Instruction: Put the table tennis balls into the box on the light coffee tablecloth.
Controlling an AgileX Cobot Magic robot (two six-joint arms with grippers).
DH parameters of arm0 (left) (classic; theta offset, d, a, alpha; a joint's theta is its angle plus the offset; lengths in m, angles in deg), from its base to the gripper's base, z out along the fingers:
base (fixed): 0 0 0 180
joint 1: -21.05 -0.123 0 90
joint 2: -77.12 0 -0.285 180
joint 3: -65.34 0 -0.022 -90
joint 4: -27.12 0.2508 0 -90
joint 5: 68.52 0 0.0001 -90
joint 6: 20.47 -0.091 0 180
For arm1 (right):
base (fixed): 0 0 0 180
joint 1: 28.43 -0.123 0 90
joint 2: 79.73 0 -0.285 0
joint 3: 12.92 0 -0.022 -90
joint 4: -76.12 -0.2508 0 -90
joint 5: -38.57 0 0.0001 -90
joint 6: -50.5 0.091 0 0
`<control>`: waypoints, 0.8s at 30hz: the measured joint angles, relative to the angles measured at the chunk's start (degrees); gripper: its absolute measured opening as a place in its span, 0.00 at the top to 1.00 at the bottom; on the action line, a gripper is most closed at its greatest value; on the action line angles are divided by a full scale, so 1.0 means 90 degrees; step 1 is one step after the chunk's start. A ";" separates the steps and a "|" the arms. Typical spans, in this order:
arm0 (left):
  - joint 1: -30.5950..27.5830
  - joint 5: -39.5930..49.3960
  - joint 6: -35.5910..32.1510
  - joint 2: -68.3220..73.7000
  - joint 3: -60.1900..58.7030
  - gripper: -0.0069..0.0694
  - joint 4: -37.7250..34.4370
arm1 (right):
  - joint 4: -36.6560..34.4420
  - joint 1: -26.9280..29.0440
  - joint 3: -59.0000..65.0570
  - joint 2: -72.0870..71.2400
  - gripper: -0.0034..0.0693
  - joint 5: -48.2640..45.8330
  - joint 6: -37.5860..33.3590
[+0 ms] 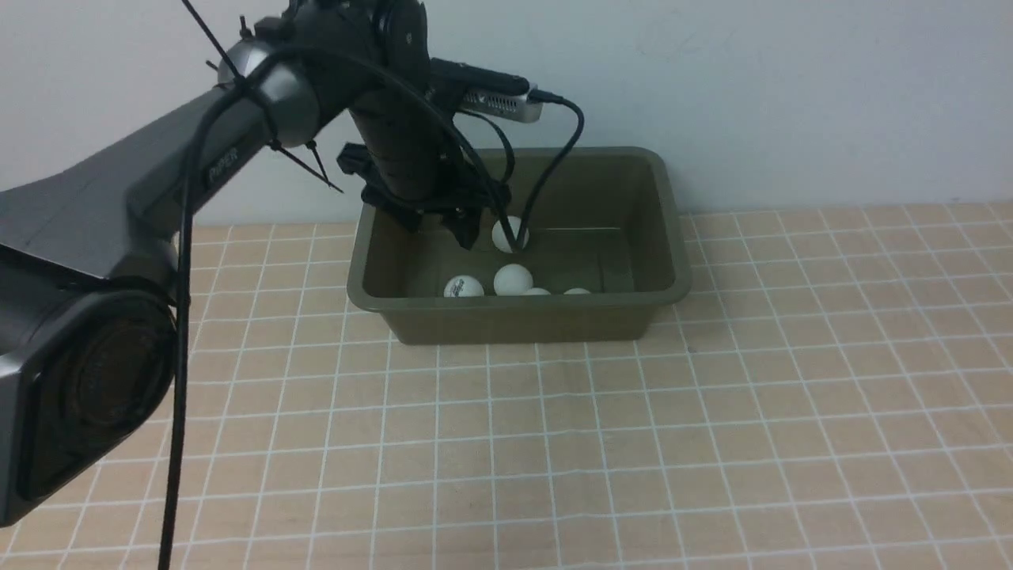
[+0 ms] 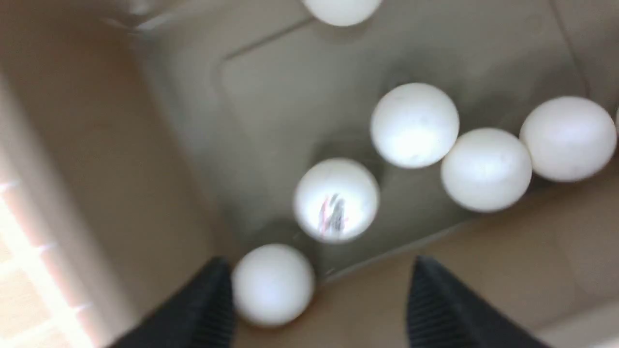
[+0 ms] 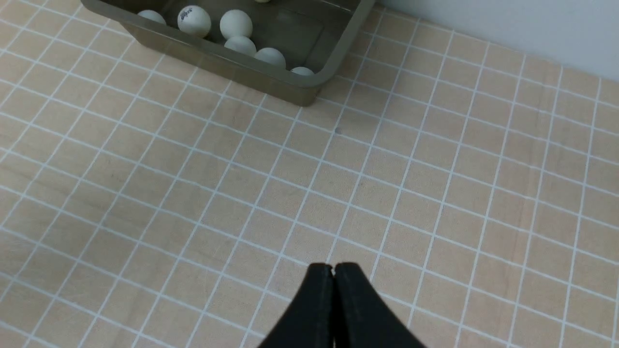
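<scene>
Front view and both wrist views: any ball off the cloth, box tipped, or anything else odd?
Nothing stands out. The box sits level on the tablecloth, the visible balls all lie inside it, and none shows loose on the cloth. The left pincer is open over the box; the right pincer is shut.

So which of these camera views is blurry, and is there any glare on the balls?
The left wrist view is smeared: the balls have soft edges and washed-out bright patches, and one ball's logo is unreadable. The front view is dim inside the box. The right wrist view is sharp, with crisp grid lines on the tablecloth.
</scene>
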 joint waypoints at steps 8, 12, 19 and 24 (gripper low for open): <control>0.0000 0.0265 0.0000 -0.1196 0.0452 0.97 0.0552 | 0.0000 0.0000 0.0354 -0.0097 0.98 0.0851 -0.0479; 0.0000 0.0298 -0.0032 -0.1984 0.0339 1.00 0.0502 | 0.0026 0.0000 0.1119 -0.0298 0.98 0.1710 -0.0528; 0.0000 -0.0269 -0.0588 -0.3514 -0.0797 1.00 0.0165 | 0.0148 0.0000 0.2625 -0.0630 0.98 0.3443 -0.0468; 0.0000 -0.1377 -0.0788 -0.4711 -0.2669 1.00 -0.0002 | 0.0148 0.0000 0.3258 -0.0637 0.98 0.4411 -0.0358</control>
